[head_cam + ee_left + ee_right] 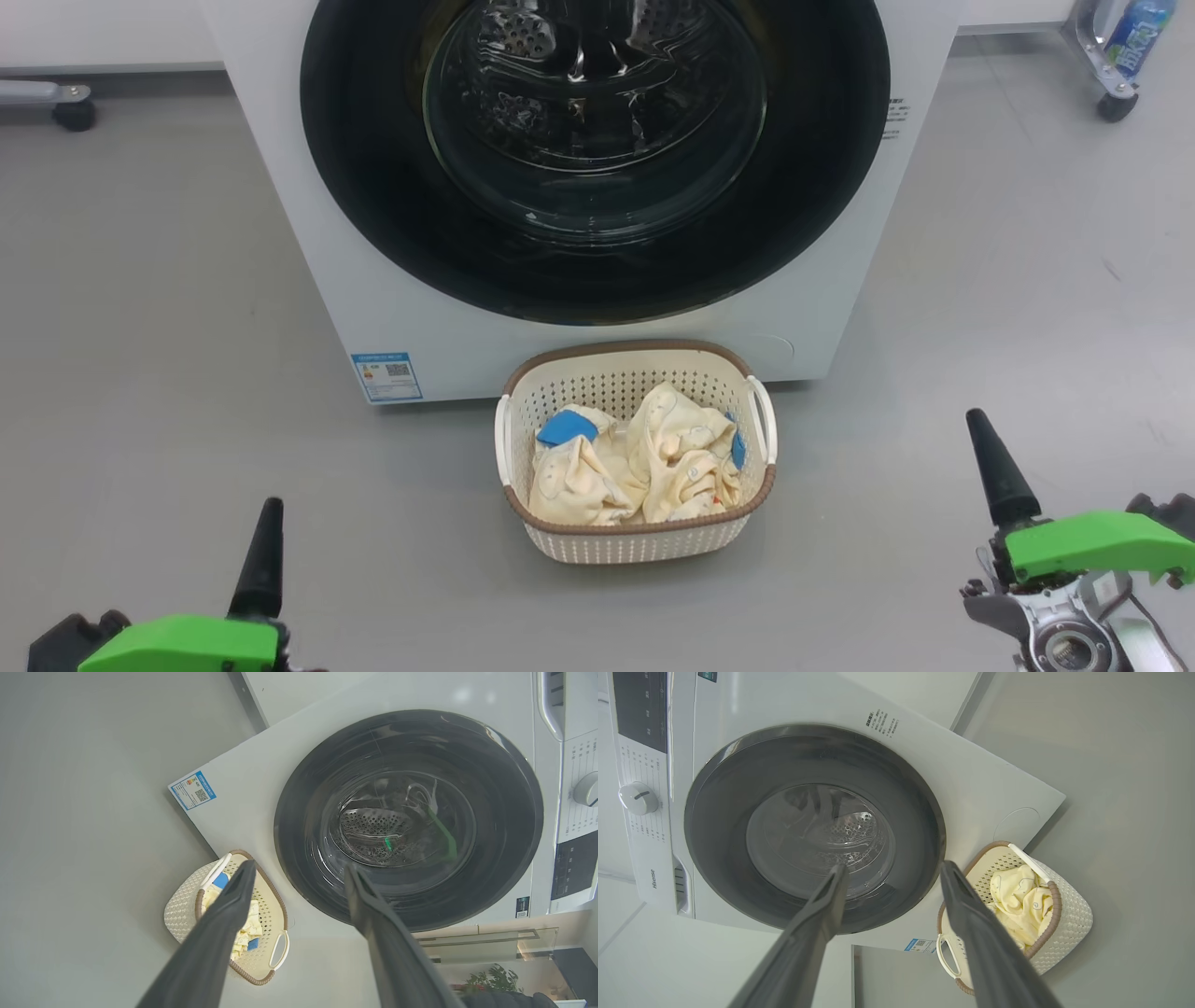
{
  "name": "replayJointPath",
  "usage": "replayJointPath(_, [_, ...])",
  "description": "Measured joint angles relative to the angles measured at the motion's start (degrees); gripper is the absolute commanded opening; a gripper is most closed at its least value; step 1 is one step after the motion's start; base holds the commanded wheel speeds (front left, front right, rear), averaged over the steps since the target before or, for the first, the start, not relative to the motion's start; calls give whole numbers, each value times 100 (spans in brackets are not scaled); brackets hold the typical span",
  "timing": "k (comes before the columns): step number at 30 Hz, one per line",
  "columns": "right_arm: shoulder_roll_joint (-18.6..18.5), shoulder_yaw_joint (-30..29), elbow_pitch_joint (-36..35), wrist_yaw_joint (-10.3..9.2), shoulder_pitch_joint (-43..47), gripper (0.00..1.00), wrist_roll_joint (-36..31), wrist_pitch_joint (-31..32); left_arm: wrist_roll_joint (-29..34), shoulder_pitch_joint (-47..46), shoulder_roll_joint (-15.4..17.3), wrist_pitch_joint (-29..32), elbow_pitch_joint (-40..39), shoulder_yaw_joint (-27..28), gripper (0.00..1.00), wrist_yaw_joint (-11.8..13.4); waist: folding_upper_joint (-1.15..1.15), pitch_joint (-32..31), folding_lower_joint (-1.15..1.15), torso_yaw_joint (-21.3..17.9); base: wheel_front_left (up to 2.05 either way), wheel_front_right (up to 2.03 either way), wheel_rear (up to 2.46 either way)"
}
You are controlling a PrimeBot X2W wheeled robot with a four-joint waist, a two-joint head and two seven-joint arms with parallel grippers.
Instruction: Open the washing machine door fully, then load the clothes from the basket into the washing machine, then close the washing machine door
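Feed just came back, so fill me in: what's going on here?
Nothing is being handled yet. The left pincer and right pincer are both open and empty. The washing machine door is shut, and the clothes lie in the basket on the floor before the washing machine.

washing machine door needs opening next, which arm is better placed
Right, probably. The right gripper reaches further toward the closed washing machine door than the left gripper. Both are open and empty; I cannot tell the handle side.
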Motion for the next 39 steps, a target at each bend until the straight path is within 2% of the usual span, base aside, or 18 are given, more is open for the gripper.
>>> replayJointPath(39, [-271, 556, -54, 0, -230, 100, -2978, -456, 3156, -20, 364, -633, -247, -397, 100, 0, 0, -42, 0, 20, 0, 0, 0])
